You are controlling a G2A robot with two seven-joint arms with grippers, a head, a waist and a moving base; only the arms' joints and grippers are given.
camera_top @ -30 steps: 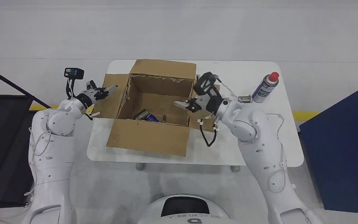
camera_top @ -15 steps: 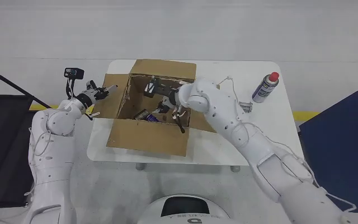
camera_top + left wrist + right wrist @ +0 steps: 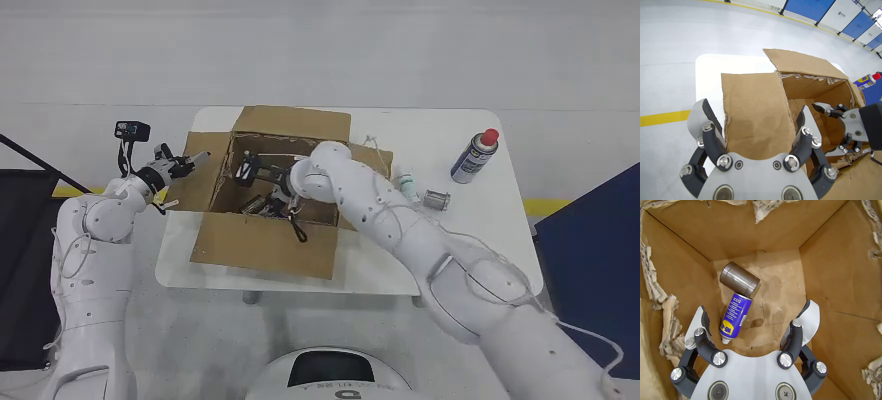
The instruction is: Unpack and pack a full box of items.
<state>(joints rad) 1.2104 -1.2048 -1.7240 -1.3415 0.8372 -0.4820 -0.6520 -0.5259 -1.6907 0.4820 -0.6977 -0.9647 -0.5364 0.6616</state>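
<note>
An open cardboard box (image 3: 262,245) stands on the white table (image 3: 470,240). On its floor lie a blue spray can (image 3: 735,317) and a grey metal cylinder (image 3: 739,278), the cylinder resting against the can's end. My right gripper (image 3: 755,305) hangs open inside the box above them, holding nothing; from above the right gripper (image 3: 250,172) is near the box's middle. My left gripper (image 3: 754,103) is open over the box's left flap (image 3: 753,106), outside the box, with nothing between its fingers. From above, the left gripper (image 3: 195,160) sits at the table's left edge.
A blue spray can with a red cap (image 3: 473,155) stands at the table's far right. A small white bottle (image 3: 404,185) and a small metal can (image 3: 436,199) lie right of the box. The box's rim is torn and ragged.
My right arm has swung from the box's right rim across and down into the box, ending near its middle. The left arm has stayed put.
</note>
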